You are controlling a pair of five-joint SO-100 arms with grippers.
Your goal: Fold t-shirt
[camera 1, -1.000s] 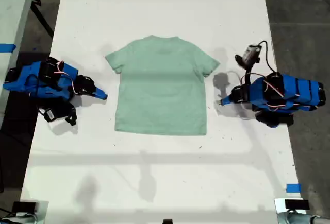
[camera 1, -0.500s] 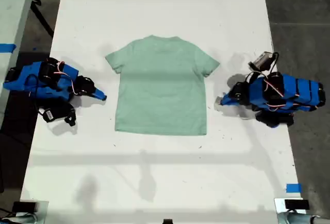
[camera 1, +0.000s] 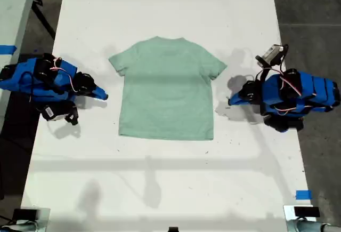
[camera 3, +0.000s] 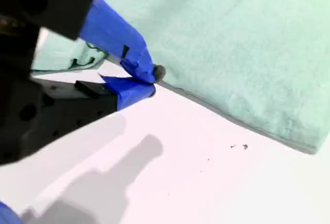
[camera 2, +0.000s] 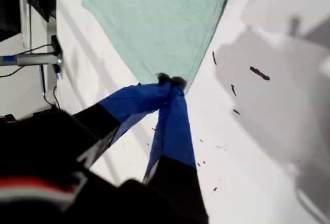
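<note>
T-shirt [camera 1: 167,89] — flat, unfolded on our white desk [camera 1: 170,178]. Our first tool [camera 2: 170,81] and second tool [camera 3: 153,81] — tips together, empty, just beside its side edges.

- White table [camera 1: 160,8], long, runs top to bottom through the exterior view; dark floor [camera 1: 309,8] on both sides.
- Pale mint-green t-shirt [camera 1: 166,88] lies flat and spread out on it, around mid-table, neck toward the exterior view's top, hem toward the bottom.
- Small dark specks [camera 2: 258,72] on the white surface near the shirt's edge.
- Blue tape piece [camera 1: 302,194] near the table's edge, exterior view's lower right.
</note>
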